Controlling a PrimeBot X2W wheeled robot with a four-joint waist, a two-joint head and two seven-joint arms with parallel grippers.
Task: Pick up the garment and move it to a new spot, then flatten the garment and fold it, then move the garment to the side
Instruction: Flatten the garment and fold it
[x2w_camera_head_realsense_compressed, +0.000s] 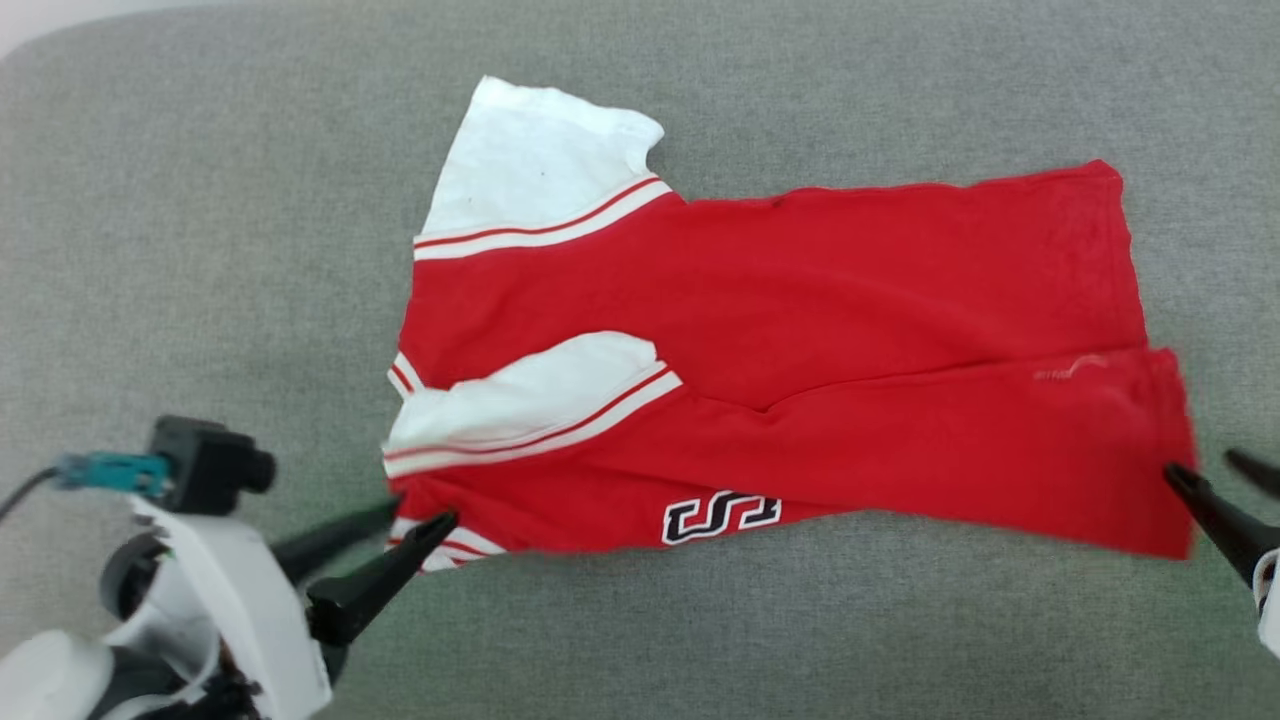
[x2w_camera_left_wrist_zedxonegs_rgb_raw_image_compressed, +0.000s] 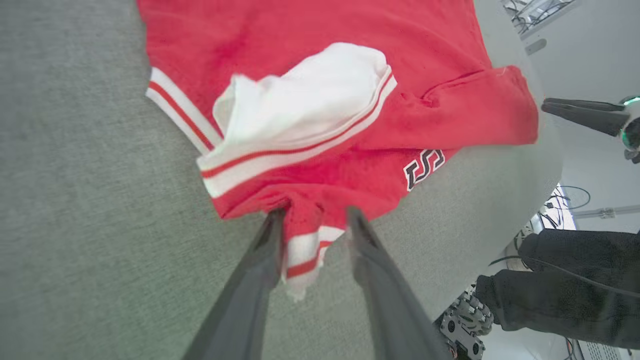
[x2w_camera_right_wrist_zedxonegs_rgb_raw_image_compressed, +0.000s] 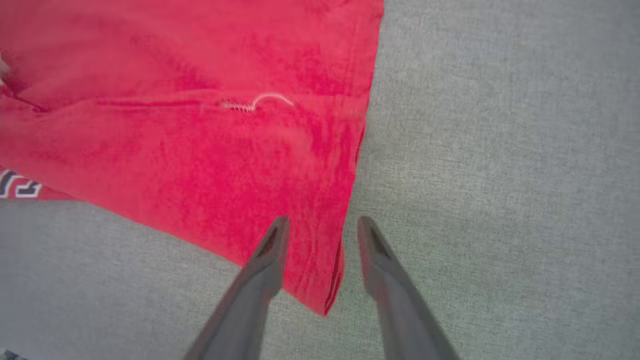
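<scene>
Left pincer (x2w_camera_head_realsense_compressed: 422, 512) parted, straddling striped near corner of jersey (x2w_camera_head_realsense_compressed: 780, 330); right pincer (x2w_camera_head_realsense_compressed: 1200, 465) parted, straddling near hem corner. Likely placed so to nip both ends, fold evenly. Jersey lies mid table (x2w_camera_head_realsense_compressed: 200, 250), lengthwise flap already over.

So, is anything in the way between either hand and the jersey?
Nothing visible. The left hand straddles the garment's striped corner with open fingers; the right hand straddles its plain red corner likewise.
</scene>
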